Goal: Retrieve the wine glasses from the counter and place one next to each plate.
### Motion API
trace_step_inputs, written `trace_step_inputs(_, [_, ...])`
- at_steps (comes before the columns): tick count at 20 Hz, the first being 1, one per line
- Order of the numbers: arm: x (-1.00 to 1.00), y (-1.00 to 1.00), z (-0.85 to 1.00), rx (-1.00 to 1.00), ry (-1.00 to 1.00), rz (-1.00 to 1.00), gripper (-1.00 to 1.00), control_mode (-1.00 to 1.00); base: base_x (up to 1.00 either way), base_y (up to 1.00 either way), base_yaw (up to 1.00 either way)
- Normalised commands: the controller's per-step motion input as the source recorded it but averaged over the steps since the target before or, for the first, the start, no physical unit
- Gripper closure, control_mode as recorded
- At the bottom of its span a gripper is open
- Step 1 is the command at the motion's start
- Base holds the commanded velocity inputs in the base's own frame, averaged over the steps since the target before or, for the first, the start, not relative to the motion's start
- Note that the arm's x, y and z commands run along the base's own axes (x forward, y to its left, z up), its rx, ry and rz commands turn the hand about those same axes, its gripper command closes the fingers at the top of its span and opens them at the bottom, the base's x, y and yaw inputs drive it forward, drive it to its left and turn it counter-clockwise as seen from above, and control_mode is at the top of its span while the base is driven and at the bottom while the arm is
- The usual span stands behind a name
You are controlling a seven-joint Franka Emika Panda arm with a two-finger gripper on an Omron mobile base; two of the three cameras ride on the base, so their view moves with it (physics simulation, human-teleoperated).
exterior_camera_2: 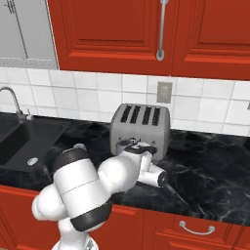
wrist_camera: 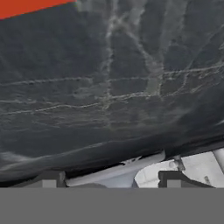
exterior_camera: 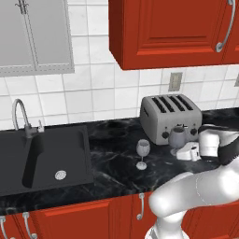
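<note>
Wine glass (exterior_camera: 177, 138) stands between the spread fingers of the claw (exterior_camera: 183, 150), before the toaster (exterior_camera: 170, 116); no clamp visible.

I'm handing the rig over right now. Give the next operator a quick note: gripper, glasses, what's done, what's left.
Gripper: at the wine glass by the toaster, fingers either side of its stem; grip not confirmed.
Wine glass by the toaster: upright on the counter.
Second wine glass: free, upright, between toaster and sink.
Done: nothing delivered.
Left: carry both glasses to the plates.

Black marbled counter (exterior_camera: 112, 163), toaster (exterior_camera: 169, 116), two wine glasses (exterior_camera: 143, 152)
</note>
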Motion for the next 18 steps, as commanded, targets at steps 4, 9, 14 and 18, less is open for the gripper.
trace_step_inputs(4, [-0.13,0.00,0.34,0.10,-0.02,-0.08,1.00,-1.00,0.00,0.00,0.00])
trace_step_inputs(9, [-0.27,0.00,0.97,0.02,-0.03,-0.05,1.00,-1.00,0.00,0.00,0.00])
trace_step_inputs(14, [-0.34,-0.02,1.00,0.01,-0.04,-0.04,1.00,-1.00,0.00,0.00,0.00])
trace_step_inputs(18, [-0.62,0.00,1.00,0.00,-0.09,-0.02,1.00,-1.00,0.00,0.00,0.00])
